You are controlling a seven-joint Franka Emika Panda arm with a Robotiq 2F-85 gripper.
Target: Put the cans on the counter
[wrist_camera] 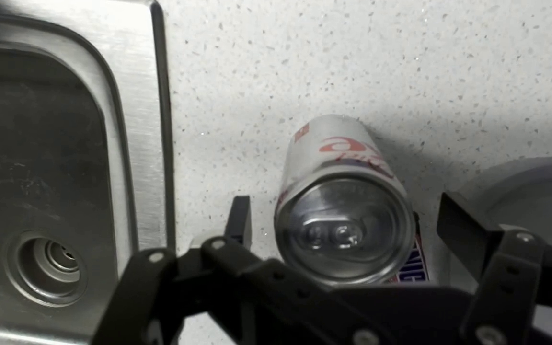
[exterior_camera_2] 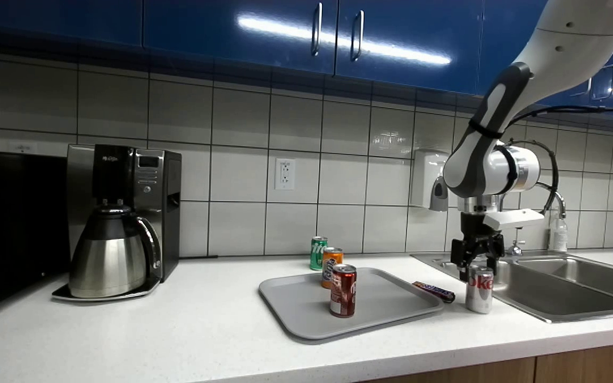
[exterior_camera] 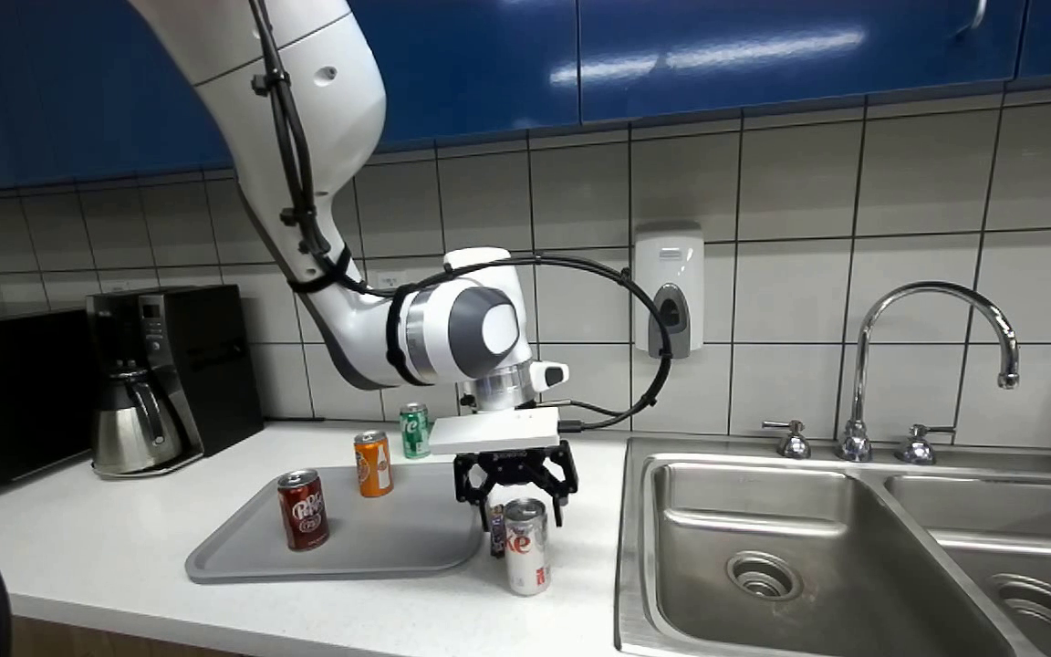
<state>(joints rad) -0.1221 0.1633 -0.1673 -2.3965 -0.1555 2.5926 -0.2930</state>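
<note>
Placement of silver-white can (exterior_camera_2: 479, 293) on countertop (exterior_camera_2: 179, 335) judged complete; end effector (exterior_camera: 523, 520) spread wide, no contact seen. Next: rise clear vertically, then take dark red can (exterior_camera_2: 342, 295) from tray (exterior_camera_2: 302, 315).

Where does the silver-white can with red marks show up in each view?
In an exterior view: silver-white can, lower centre.
In an exterior view: silver-white can, right of centre, lower half.
In the wrist view: silver-white can, just right of centre, seen from above.
Shared landmark: steel sink, mostly right of the can in both exterior views, left of it in the wrist view.
</note>
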